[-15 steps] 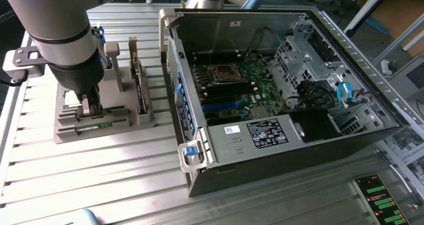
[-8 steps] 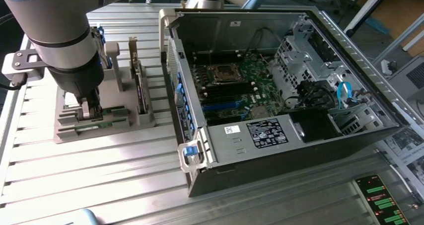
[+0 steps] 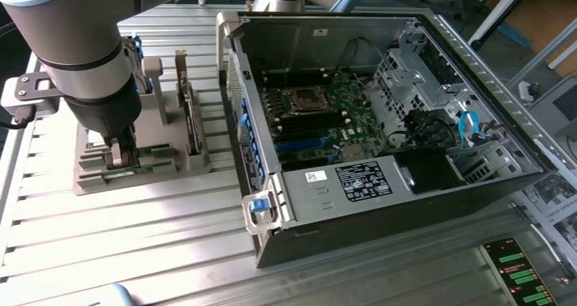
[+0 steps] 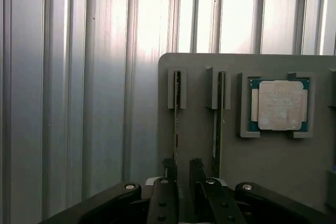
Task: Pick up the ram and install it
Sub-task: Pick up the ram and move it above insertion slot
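The ram (image 4: 176,108) is a thin green stick standing on edge in a slot of the grey holder (image 4: 195,129). A second stick (image 4: 217,114) stands in the slot beside it. My gripper (image 4: 183,169) is open, low over the middle of the first stick, with one black finger (image 4: 169,170) on each side of it. In the exterior view the gripper (image 3: 121,159) reaches down into the holder (image 3: 171,164) at the exterior view's left, where a green edge of the ram (image 3: 135,169) shows. I cannot tell whether the fingers touch it.
A square silver processor (image 4: 279,105) lies in its own pocket of the holder. A wider card (image 3: 189,117) stands upright on the holder. The open computer case (image 3: 361,184) lies at the exterior view's right, its motherboard slots (image 3: 311,120) exposed. Everything rests on a ribbed aluminium table (image 3: 135,238).
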Robot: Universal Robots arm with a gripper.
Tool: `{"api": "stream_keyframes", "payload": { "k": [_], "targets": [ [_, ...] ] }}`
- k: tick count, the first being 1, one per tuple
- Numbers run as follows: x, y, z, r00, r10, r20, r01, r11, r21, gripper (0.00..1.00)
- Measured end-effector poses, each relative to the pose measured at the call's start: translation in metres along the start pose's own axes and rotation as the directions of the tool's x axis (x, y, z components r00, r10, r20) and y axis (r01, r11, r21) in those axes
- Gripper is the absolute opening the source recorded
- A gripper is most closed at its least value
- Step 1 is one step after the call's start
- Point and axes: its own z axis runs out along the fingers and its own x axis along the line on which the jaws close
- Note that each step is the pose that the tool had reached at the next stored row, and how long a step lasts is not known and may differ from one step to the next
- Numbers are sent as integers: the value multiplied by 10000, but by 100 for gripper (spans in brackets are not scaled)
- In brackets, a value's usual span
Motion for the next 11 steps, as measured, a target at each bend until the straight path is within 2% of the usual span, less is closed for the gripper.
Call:
{"api": "stream_keyframes", "payload": {
  "k": [11],
  "targets": [
    [16, -3, 37, 10000, -1, -1, 1, 10000, -1, 25]
  ]
}}
